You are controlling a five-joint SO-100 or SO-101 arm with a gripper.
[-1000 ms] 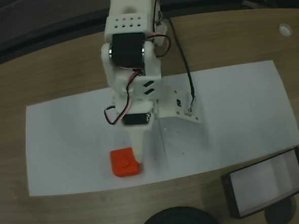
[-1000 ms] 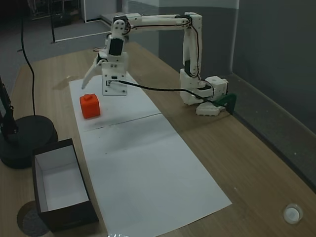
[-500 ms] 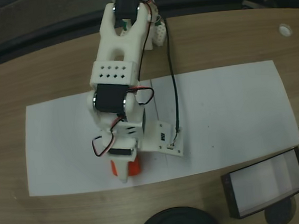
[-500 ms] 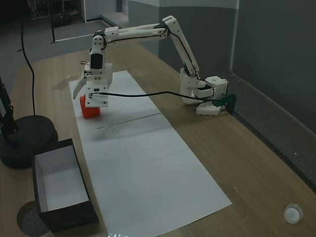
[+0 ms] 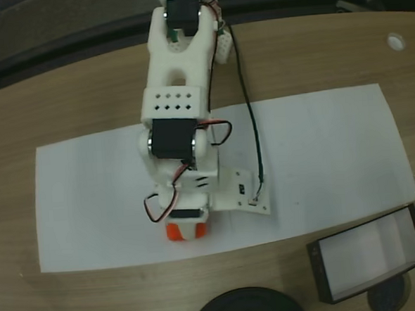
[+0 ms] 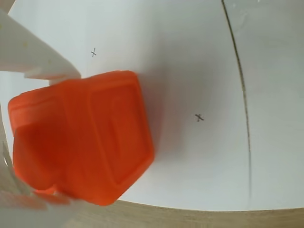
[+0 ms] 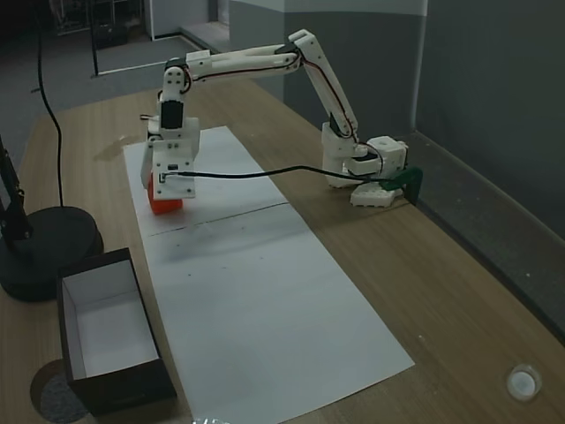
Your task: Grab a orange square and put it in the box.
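Your tool (image 5: 186, 231) is down on the small bright orange-red cube-like block (image 6: 83, 142), and this is the grasp step, no question. In the wrist view the block sits between the white fingers (image 6: 40, 59), one against its upper edge and the other at the bottom left corner. The jaws look closed onto it, though I can't be sure from here how firm the squeeze is.

The block rests on the white paper sheet (image 5: 320, 148) laid over the wooden surface (image 5: 76, 86), close to the sheet's near edge in the wrist view. It looks slightly tilted there, so the grip may have tipped it, or it is just the camera angle.

The shallow black-rimmed box with the pale inside (image 7: 106, 340) stands well apart from the block, off the paper, beside the round black base (image 7: 44, 247).

What you need next, as I read it: confirm the hold, lift straight up clear of the paper, then swing across to the box and release over its open middle.
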